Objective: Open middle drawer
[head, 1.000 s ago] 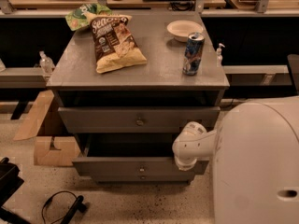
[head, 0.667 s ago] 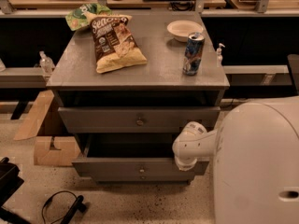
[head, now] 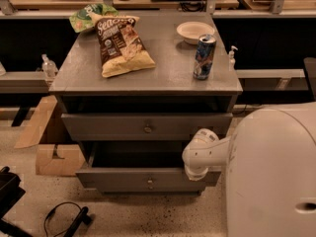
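Note:
The grey cabinet (head: pixel 148 68) has its top drawer (head: pixel 113 127), a wide flat front with a small round knob (head: pixel 147 129), standing slightly out under a dark gap below the top. The lower drawer (head: pixel 118 180) is pulled out further, and a dark hollow shows above its front. My gripper (head: pixel 196 171) is at the end of the white arm (head: pixel 210 152). It sits low, against the right end of the lower drawer's front, below and to the right of the top drawer's knob.
On the cabinet top lie a brown snack bag (head: pixel 121 46), a green bag (head: pixel 89 18), a white bowl (head: pixel 195 31) and a blue can (head: pixel 204 57). A cardboard box (head: pixel 52 154) stands at the left. A black cable (head: pixel 61 221) lies on the floor. My white body (head: pixel 274 177) fills the right.

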